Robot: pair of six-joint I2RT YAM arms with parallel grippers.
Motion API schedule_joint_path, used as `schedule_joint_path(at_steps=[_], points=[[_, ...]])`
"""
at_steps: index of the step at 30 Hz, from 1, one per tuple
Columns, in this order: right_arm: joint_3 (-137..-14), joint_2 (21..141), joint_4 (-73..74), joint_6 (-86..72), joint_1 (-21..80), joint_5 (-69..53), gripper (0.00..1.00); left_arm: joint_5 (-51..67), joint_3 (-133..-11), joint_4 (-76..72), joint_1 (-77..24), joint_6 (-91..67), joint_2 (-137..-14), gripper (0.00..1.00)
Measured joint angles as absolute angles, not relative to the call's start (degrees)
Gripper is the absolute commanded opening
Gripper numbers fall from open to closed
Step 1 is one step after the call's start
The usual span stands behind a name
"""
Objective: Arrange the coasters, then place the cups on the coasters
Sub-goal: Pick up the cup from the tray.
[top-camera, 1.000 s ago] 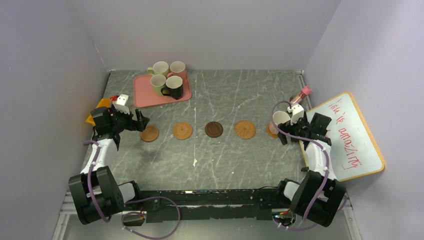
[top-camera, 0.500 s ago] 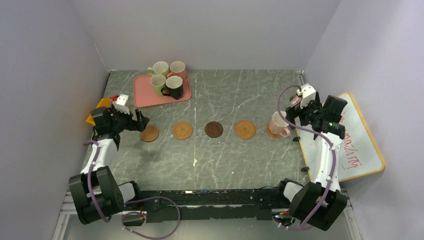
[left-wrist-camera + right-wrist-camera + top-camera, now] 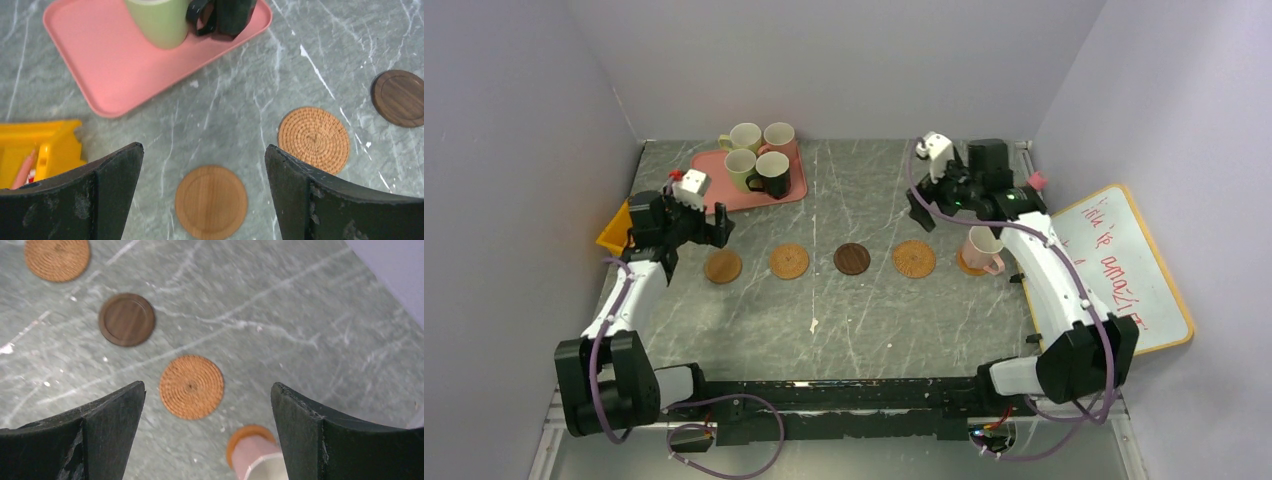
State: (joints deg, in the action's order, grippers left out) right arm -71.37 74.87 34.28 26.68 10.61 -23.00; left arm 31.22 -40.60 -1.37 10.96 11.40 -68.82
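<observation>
Five coasters lie in a row across the table: a smooth wooden one [image 3: 723,267] [image 3: 211,202], a woven one [image 3: 789,262] [image 3: 313,139], a dark brown one [image 3: 852,258] [image 3: 126,319], another woven one [image 3: 914,259] [image 3: 191,386], and an orange one [image 3: 248,432] under a pink cup [image 3: 982,248] [image 3: 257,460]. On or by the pink tray [image 3: 714,190] [image 3: 125,65] stand a yellow-green cup [image 3: 740,165] [image 3: 159,22], a black cup [image 3: 773,172] [image 3: 225,15], another yellow-green cup [image 3: 744,137] and a pink cup [image 3: 779,135]. My left gripper [image 3: 717,226] [image 3: 203,149] hangs open above the smooth coaster. My right gripper [image 3: 921,210] [image 3: 208,386] hangs open over the right woven coaster, empty.
A whiteboard [image 3: 1124,270] with red writing leans at the right wall. A yellow bin [image 3: 614,232] [image 3: 35,150] sits at the left wall. A small jar with a pink lid [image 3: 1035,182] stands at the back right. Walls close three sides.
My right gripper let go of the pink cup on the rightmost coaster, rose and swung back and left. My left gripper moved back toward the tray.
</observation>
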Motion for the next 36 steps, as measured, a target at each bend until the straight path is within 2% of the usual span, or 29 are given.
schedule_joint_path(at_steps=[6, 15, 24, 32, 36], points=[[-76.4, 79.1, 33.7, 22.7, 22.1, -19.3, 1.0, 24.0, -48.7, -0.6, 5.5, 12.2, -74.2, 0.96], [-73.7, 82.2, 30.1, 19.9, 33.7, -16.2, 1.0, 17.8, -62.8, -1.0, -0.1, 13.5, -87.7, 0.96], [-64.7, 81.0, 20.3, 17.9, 35.0, -10.3, 1.0, 13.0, -70.9, 0.3, -5.0, 14.3, -97.3, 0.96], [-61.8, 81.0, 14.9, 17.6, 35.0, -5.4, 1.0, 7.2, -91.0, 3.9, -5.0, 12.4, -107.4, 0.96], [-61.3, 81.0, 13.1, 17.7, 35.0, -3.9, 1.0, 6.7, -97.3, 6.7, -5.3, 11.7, -112.3, 0.96]])
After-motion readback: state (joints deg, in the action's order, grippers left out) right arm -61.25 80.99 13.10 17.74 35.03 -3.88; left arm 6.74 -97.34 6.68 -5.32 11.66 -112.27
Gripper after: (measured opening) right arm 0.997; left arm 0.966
